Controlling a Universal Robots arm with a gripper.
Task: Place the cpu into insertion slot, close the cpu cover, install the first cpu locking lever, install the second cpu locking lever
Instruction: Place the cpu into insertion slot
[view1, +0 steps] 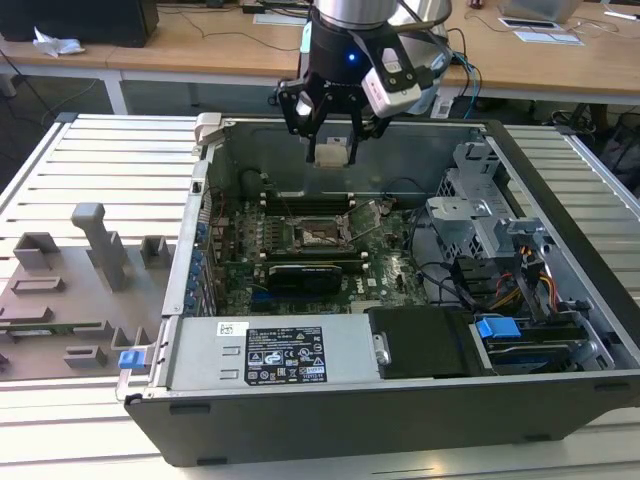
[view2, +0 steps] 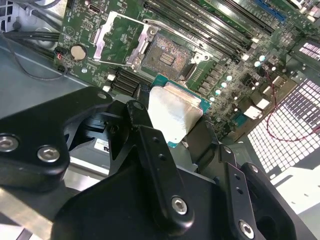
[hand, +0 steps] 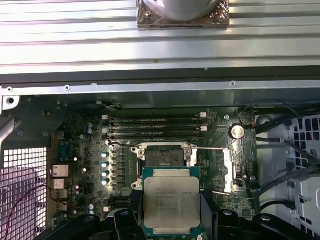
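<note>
My gripper (view1: 330, 148) hangs over the open computer case, shut on the cpu (view1: 331, 153), a flat square chip with a dull silver top. In both wrist views the cpu (hand: 171, 202) (view2: 172, 112) sits between the black fingers (view2: 145, 132), held by its edges. The insertion slot (hand: 162, 157) (view2: 167, 52) (view1: 318, 232) lies on the green board below, dark and bare. The chip is above the slot and a little to its side, not touching it. The cpu cover (hand: 228, 170) (view2: 117, 37) stands swung open beside the slot. A thin locking lever (hand: 212, 148) is raised across it.
Long black memory slots (hand: 155, 127) run beside the socket. A black card (view1: 305, 272) and the power supply (view1: 270, 352) lie nearer the case's front wall. A drive cage (view1: 480, 220) with cables is at the exterior view's right, grey fixtures (view1: 100, 245) at its left.
</note>
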